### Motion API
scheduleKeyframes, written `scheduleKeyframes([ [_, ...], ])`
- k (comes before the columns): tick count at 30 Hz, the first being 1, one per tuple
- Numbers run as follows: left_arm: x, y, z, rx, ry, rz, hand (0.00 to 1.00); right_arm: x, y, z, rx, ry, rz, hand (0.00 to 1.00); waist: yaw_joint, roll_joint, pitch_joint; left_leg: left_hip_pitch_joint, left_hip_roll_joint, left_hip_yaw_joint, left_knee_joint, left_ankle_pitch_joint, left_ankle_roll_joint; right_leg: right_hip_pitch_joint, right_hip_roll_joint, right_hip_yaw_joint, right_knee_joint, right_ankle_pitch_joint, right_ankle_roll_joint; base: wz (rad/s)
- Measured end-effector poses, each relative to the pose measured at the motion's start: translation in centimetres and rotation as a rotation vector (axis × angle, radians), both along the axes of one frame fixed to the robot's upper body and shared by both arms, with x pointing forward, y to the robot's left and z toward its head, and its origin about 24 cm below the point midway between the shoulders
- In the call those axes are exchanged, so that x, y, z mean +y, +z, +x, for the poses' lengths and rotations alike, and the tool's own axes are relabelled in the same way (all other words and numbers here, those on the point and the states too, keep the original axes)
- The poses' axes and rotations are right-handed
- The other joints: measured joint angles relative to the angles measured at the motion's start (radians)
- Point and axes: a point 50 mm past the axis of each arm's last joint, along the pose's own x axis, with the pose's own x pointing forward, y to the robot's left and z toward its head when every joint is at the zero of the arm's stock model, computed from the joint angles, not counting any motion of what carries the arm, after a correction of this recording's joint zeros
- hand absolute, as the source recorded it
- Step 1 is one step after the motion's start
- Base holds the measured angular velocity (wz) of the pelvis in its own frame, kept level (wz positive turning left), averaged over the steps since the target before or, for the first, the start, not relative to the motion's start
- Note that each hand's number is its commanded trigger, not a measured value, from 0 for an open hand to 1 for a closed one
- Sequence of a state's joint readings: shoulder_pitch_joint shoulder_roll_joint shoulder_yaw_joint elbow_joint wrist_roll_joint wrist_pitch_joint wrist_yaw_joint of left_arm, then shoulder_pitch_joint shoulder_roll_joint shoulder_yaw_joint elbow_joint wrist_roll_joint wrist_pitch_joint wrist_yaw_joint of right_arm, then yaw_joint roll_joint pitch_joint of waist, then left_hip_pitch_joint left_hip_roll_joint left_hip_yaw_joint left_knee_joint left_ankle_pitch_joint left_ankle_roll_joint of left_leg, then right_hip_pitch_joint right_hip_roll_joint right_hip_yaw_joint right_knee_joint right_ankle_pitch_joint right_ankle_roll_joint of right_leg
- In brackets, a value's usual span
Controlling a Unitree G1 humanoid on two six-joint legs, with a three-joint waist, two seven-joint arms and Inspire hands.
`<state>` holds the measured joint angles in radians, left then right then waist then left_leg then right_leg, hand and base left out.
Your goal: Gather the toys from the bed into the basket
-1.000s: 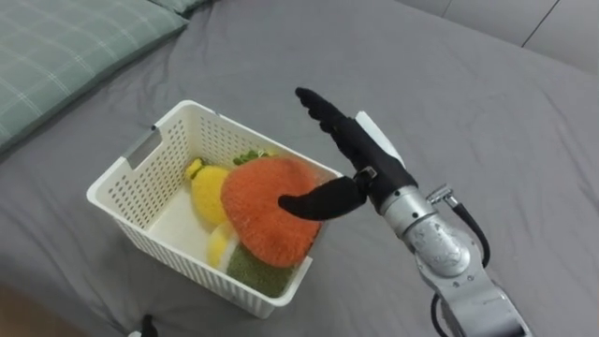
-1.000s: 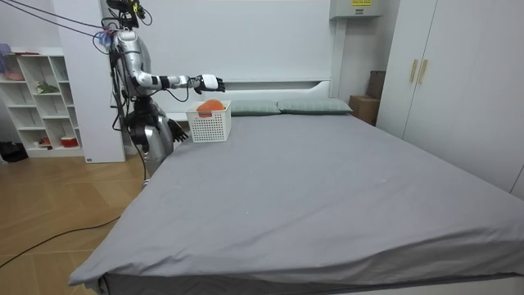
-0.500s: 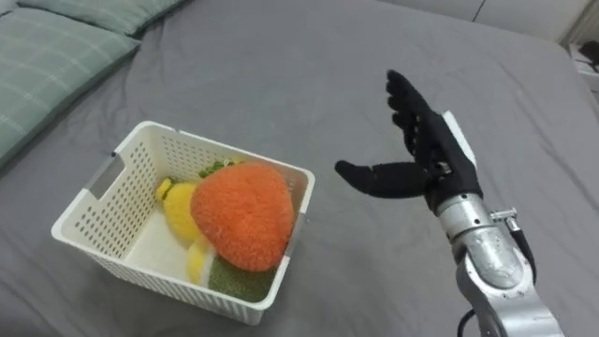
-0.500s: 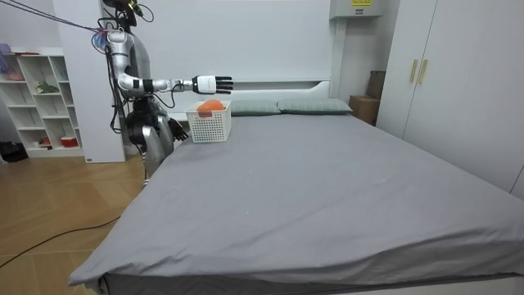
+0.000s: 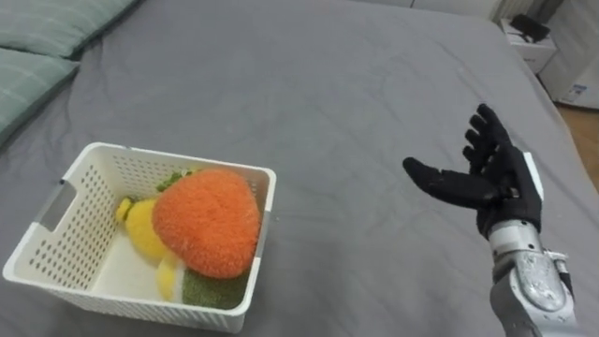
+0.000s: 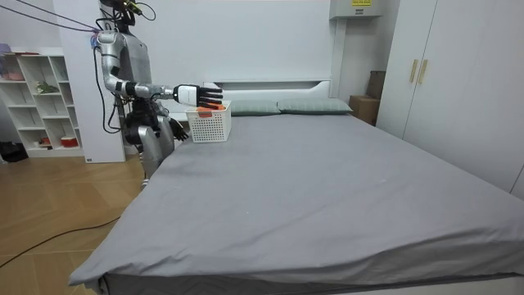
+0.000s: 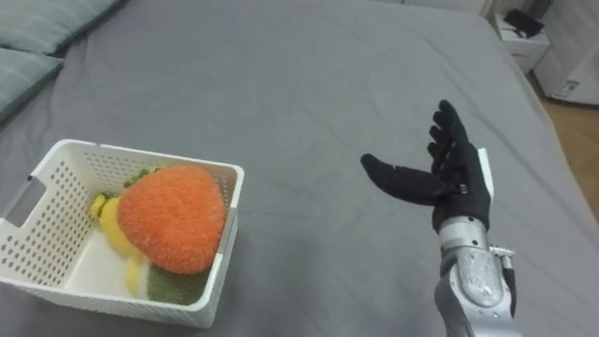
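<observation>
A white slatted basket (image 5: 112, 301) rests on the grey bed at the lower left. It holds a big orange plush toy (image 5: 206, 220), a yellow toy (image 5: 140, 225) behind it and something green (image 5: 211, 290) under it. My right hand (image 5: 496, 183) hovers over bare sheet well to the right of the basket, black fingers spread and straight, thumb pointing left, holding nothing. In the room view I stand at the bed's head corner with the right hand (image 6: 196, 94) stretched out just above the basket (image 6: 209, 124). My left hand (image 6: 174, 131) hangs by my hip.
Green checked pillows (image 5: 37, 56) lie at the upper left. The grey sheet (image 5: 356, 94) stretches wide and flat beyond the basket. A wooden floor strip and a nightstand (image 5: 524, 23) show at the far right. Shelves (image 6: 41, 98) stand behind me, a wardrobe (image 6: 458, 90) across the room.
My right hand has drawn away from the orange toy in the basket and moved right over the sheet, still open. The eye view has swung rightward, so the basket sits further left.
</observation>
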<state>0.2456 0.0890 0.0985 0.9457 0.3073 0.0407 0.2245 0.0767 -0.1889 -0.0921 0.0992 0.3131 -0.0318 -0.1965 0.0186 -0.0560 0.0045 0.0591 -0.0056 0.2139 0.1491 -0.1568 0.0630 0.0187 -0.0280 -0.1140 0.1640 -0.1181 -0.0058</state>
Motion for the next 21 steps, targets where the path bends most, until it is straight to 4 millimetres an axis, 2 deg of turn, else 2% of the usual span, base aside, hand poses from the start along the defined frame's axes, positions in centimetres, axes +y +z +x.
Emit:
scheduleKeyframes([
  [7, 0.3, -0.1, -0.7, 0.034, 0.024, 0.021, 0.00, -1.7, -3.3, -2.0, 0.127, -0.153, 0.114, 0.00, -0.021, 0.005, 0.0006, 0.006, 0.012, 0.017, 0.002, -0.006, -0.010, 0.001, 0.012, 0.029, -0.008, 0.004, -0.007, -0.12],
  [10, 0.4, 0.0, -0.7, 0.036, 0.035, 0.022, 0.00, -2.4, -5.6, -3.7, 0.220, -0.258, 0.178, 0.00, -0.028, 0.007, 0.0003, 0.005, 0.016, 0.020, 0.004, -0.008, -0.013, 0.001, 0.015, 0.029, -0.010, 0.005, -0.010, 0.00],
  [13, 0.4, -0.1, -1.3, 0.041, 0.076, 0.023, 0.00, -3.0, -8.4, -5.7, 0.330, -0.368, 0.295, 0.00, -0.053, 0.006, 0.0006, 0.004, 0.018, 0.022, 0.002, -0.010, -0.016, 0.001, 0.017, 0.029, -0.011, 0.004, -0.012, -0.01],
  [16, 0.5, -0.1, -1.9, 0.053, 0.086, 0.032, 0.00, -3.7, -11.0, -8.3, 0.439, -0.498, 0.384, 0.00, -0.071, 0.007, 0.0007, 0.005, 0.019, 0.025, -0.001, -0.011, -0.018, -0.001, 0.018, 0.031, -0.012, 0.003, -0.013, -0.03],
  [18, 0.5, -0.1, -2.1, 0.055, 0.090, 0.039, 0.00, -4.0, -13.6, -11.5, 0.579, -0.605, 0.407, 0.00, -0.077, 0.003, -0.0014, 0.006, 0.019, 0.019, -0.001, -0.012, -0.020, 0.003, 0.019, 0.028, -0.012, -0.001, -0.015, 0.06],
  [19, 0.5, -0.2, -2.2, 0.054, 0.091, 0.038, 0.00, -4.0, -14.1, -12.6, 0.619, -0.631, 0.411, 0.00, -0.078, 0.004, -0.0017, 0.006, 0.019, 0.019, -0.001, -0.012, -0.021, 0.003, 0.019, 0.028, -0.012, -0.002, -0.015, 0.04],
  [21, 0.5, -0.2, -2.7, 0.057, 0.095, 0.034, 0.00, -3.9, -15.8, -16.6, 0.759, -0.711, 0.413, 0.00, -0.079, 0.004, -0.0016, 0.010, 0.019, 0.019, -0.005, -0.014, -0.022, 0.009, 0.020, 0.028, -0.013, -0.006, -0.015, 0.00],
])
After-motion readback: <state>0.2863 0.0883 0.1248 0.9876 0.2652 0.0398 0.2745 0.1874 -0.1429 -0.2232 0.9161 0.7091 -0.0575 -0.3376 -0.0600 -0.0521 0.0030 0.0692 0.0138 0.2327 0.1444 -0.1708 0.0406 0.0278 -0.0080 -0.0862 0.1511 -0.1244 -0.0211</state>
